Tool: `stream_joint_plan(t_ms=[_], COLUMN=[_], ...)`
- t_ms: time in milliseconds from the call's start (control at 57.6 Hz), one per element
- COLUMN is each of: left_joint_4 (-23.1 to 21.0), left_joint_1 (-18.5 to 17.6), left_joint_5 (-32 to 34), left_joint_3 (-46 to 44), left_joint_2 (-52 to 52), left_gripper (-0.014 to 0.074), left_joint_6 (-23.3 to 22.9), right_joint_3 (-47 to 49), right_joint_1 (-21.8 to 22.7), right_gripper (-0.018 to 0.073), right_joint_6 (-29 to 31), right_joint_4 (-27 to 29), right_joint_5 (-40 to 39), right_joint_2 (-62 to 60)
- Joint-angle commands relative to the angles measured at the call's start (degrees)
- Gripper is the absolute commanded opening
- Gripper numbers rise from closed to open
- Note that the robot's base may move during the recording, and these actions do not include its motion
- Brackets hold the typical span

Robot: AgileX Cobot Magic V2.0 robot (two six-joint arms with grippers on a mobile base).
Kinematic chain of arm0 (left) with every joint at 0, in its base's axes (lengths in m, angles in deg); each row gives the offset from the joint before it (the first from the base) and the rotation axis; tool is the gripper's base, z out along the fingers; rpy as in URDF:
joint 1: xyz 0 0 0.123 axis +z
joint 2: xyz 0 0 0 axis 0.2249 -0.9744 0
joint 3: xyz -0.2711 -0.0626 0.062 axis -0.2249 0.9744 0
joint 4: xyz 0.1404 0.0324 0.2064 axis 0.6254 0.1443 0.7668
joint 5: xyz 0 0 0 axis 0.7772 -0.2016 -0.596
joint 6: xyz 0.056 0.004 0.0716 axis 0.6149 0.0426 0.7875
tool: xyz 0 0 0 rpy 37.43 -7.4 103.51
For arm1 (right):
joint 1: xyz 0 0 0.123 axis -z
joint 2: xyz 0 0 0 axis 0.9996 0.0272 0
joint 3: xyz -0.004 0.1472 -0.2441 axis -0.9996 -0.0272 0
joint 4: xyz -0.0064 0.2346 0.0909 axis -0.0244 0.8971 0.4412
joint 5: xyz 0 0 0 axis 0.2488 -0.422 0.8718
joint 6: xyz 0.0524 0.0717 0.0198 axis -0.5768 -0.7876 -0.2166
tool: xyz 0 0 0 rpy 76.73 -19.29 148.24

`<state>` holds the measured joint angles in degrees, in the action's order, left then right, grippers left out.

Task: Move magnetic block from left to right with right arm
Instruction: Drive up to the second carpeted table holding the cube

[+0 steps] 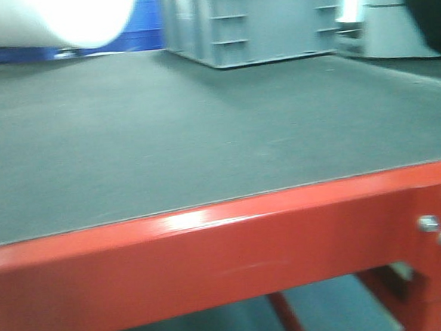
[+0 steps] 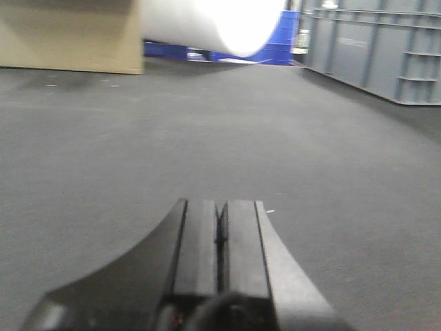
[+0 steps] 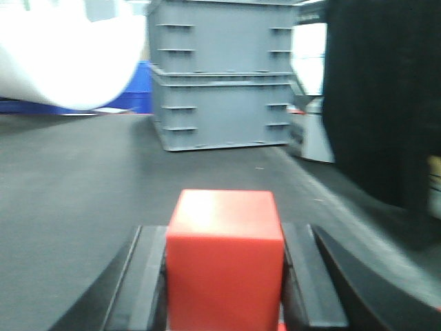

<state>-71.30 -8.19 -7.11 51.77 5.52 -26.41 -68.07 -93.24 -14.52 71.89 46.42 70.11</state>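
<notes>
The right tool clamps the magnetic block above the table. The block is a cube with no long axis, one face toward the wrist camera. Only that view shows it. The left tool has its fingers pressed together, holding nothing.

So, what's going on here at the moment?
The right arm's black end effector is shut on the small bright-red matte cube, which sits between its two fingers, well above the dark grey table mat. The left end effector is shut on nothing, also well above that mat. The cube does not touch the mat. Ahead of it stand stacked grey plastic crates.
</notes>
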Motion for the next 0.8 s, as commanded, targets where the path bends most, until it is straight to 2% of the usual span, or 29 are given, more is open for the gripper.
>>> stream_joint_plan(t_ms=[0,781], left_joint_4=[-0.1,-0.1], left_joint_1=[0.0,0.0], left_joint_5=[4.4,4.4], left_joint_3=[0.3,0.3], left_joint_2=[0.4,0.4], left_gripper=[-0.0126,-0.0126], left_joint_6=[-0.4,-0.4], right_joint_3=[1.8,1.8], right_joint_1=[0.2,0.2], right_gripper=[0.0278,0.0278], right_joint_6=[0.2,0.2], right_joint_4=[-0.5,-0.5], right_joint_5=[-4.9,-4.9], right_joint_2=[1.2,1.2])
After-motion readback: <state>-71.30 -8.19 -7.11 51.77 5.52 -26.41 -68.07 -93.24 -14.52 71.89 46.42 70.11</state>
